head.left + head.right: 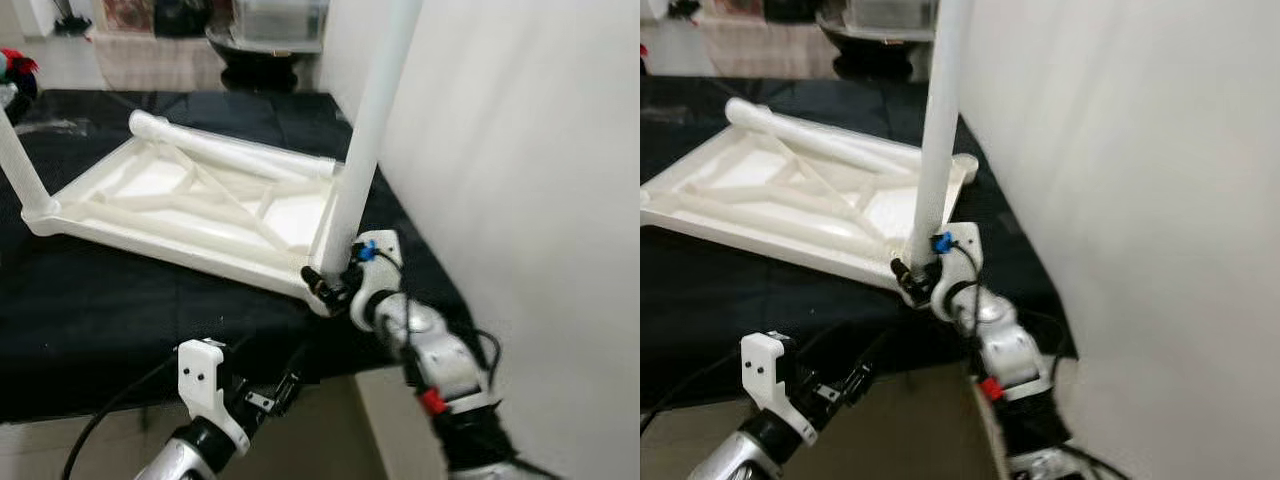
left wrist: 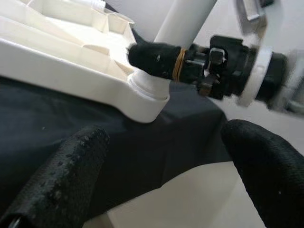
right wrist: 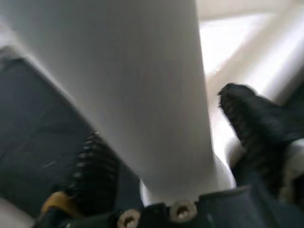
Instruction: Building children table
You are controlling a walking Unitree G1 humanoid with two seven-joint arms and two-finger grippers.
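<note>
A white children's table top (image 1: 180, 250) lies upside down on a black-covered table (image 1: 100, 320). A white leg (image 1: 365, 130) stands upright in its near right corner socket (image 2: 147, 95). My right gripper (image 1: 330, 280) is open around this leg's base, with a black finger (image 3: 95, 175) on each side of it. One more leg (image 1: 15, 160) stands at the left corner, and another (image 1: 230, 150) lies along the far edge. My left gripper (image 1: 285, 385) hangs open just below the table's front edge, its fingers (image 2: 71, 161) wide apart and pointing at the socket.
A white wall (image 1: 520, 200) rises close on the right, right beside the upright leg. At the back stand a dark round container (image 1: 260, 60) and a red object (image 1: 15, 65). Beige floor shows under the table's front edge.
</note>
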